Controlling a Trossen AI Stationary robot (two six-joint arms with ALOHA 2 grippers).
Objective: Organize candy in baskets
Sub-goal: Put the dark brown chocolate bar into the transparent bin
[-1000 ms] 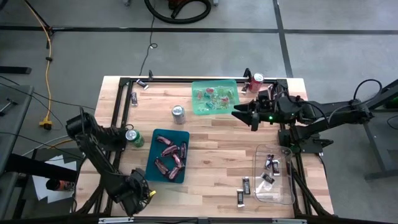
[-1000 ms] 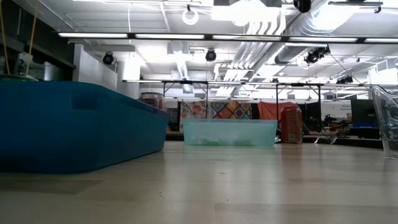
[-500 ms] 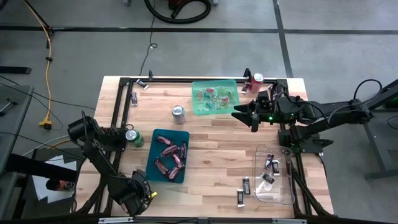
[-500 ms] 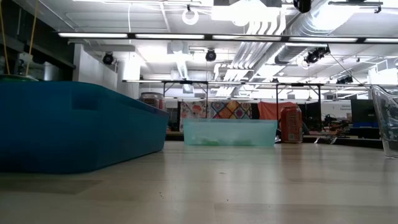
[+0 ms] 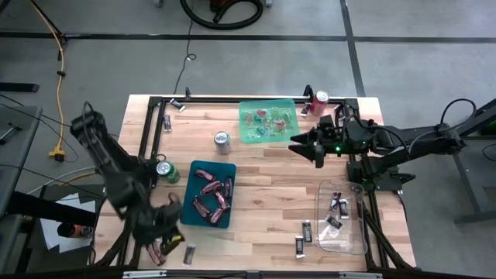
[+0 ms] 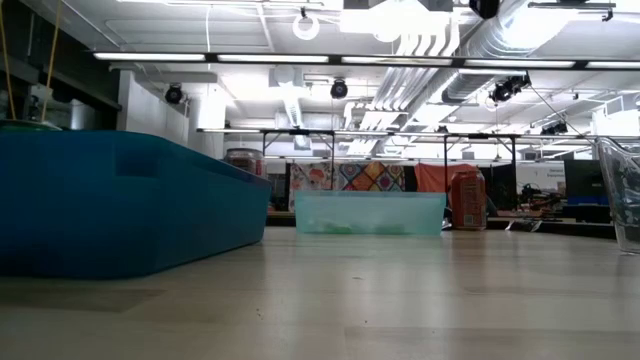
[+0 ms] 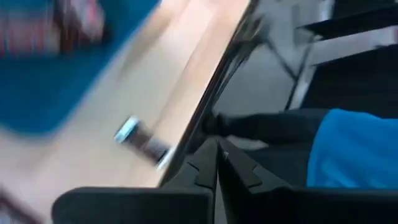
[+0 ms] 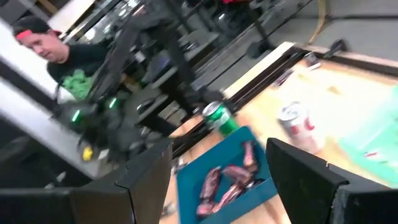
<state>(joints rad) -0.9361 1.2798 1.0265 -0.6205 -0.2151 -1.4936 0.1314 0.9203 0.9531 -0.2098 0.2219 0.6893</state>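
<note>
So the sorting looks mostly done but not finished. Starting at the near edge of the surface: the left claw [image 5: 167,246] hangs over the near-left part with its fingers pressed fully together, and I can't make out anything held in it. Right beside it a dark mini bar [image 5: 189,253] lies loose on the wood at the near edge, so that one's still to go. Further along the near edge, two more dark bars [image 5: 304,237] lie on the wood just outside the clear bin [image 5: 353,242], which sits at the near-right corner and already has a few dark bars in it.

Moving in, the teal bin [image 5: 225,168] sits left of centre with a pile of pinkish-red wrapped bars [image 5: 213,194] inside; that group looks settled. A green can [image 5: 165,171] stands just left of it, a silver can [image 5: 222,142] a bit beyond.

At the far edge, the light green bin [image 5: 246,133] holds the small green and red pieces [image 5: 267,119]. The right claw [image 5: 308,147] hovers just beside it, fingers spread apart, empty. A red can [image 5: 318,101] stands near the far-right corner. Two more small dark pieces [image 5: 167,122] lie loose by the far-left corner; I'd guess those need collecting too.
</note>
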